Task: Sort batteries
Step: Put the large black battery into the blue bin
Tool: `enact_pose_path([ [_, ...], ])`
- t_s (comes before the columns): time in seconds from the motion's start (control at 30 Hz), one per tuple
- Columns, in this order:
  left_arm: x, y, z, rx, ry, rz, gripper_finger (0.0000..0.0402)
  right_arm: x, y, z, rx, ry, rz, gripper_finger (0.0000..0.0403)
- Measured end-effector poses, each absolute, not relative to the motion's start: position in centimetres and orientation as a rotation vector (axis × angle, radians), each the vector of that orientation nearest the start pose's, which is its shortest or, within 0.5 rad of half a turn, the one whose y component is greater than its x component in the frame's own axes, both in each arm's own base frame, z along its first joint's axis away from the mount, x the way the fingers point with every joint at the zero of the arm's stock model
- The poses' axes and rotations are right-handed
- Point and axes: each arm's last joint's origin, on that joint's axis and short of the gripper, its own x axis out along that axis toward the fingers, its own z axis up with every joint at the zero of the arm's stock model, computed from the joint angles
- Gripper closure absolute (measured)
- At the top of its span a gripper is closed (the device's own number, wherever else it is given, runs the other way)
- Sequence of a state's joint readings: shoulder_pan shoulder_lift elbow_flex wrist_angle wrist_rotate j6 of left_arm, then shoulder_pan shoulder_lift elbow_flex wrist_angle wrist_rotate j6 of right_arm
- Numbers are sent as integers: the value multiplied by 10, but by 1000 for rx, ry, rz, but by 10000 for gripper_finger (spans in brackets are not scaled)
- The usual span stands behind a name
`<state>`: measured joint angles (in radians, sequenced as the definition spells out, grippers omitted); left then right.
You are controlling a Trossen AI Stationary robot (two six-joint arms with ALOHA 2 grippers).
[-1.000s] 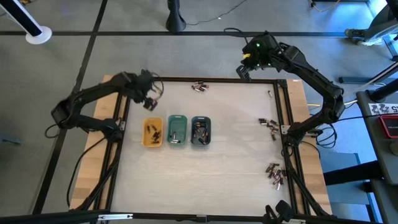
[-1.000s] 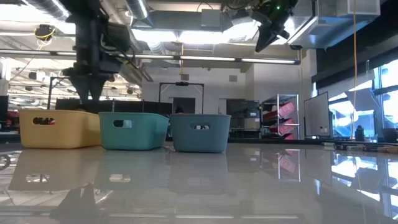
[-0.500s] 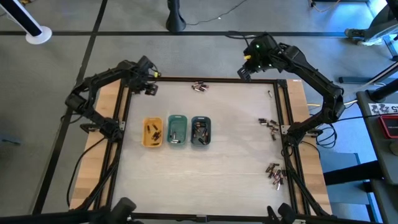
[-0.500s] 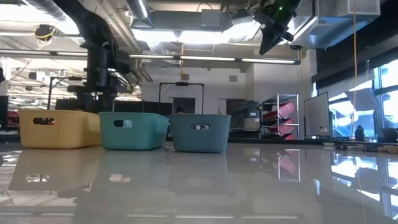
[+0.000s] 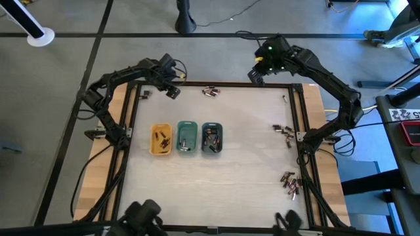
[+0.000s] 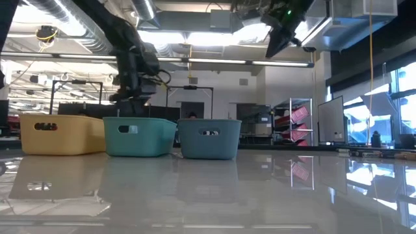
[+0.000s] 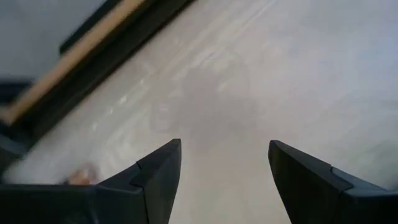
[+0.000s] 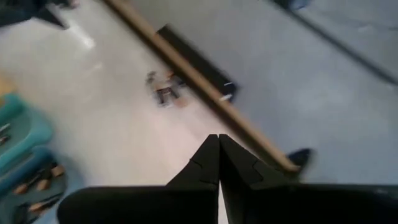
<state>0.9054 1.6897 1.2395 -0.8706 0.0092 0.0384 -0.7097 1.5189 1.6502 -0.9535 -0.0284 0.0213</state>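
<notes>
Tabletop trays (image 5: 187, 137) bear no readable labels (batteries (image 5: 209, 92) likewise).

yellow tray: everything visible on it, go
The yellow tray is a small oblong tub with rounded corners, plastic by its look, with a slot handle in the end wall seen in the low view. It stands upright on the pale table, leftmost of three trays in a row, close beside the green tray. Several small dark and copper-toned batteries lie inside. No hand touches it.

You look straight down on the tabletop (image 5: 230, 177); your low camera shares the three trays (image 6: 130, 135).
</notes>
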Motion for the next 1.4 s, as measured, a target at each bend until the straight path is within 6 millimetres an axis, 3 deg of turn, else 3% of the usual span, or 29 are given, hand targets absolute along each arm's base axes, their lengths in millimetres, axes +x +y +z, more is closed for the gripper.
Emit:
enact_pose_path([
  [0.13,216,251,222,-492,1152,625,172,251,-210,345,410,832,-544,400],
  [0.27,243,245,228,-387,984,454,172,257,-214,313,506,901,-552,400],
  [0.43,270,240,226,-330,932,433,172,260,-215,299,547,872,-540,400],
  [0.6,275,254,206,-440,1009,504,172,275,-221,279,594,778,-451,400],
  [0.7,259,265,204,-485,1125,646,172,283,-220,266,680,802,-414,400],
  [0.9,193,290,204,-588,1397,920,172,298,-202,255,650,885,-388,400],
  [1.13,133,311,196,-838,1391,1103,172,306,-193,255,606,885,-351,400],
  [1.4,131,308,189,-967,1342,1162,172,304,-193,255,602,899,-349,400],
])
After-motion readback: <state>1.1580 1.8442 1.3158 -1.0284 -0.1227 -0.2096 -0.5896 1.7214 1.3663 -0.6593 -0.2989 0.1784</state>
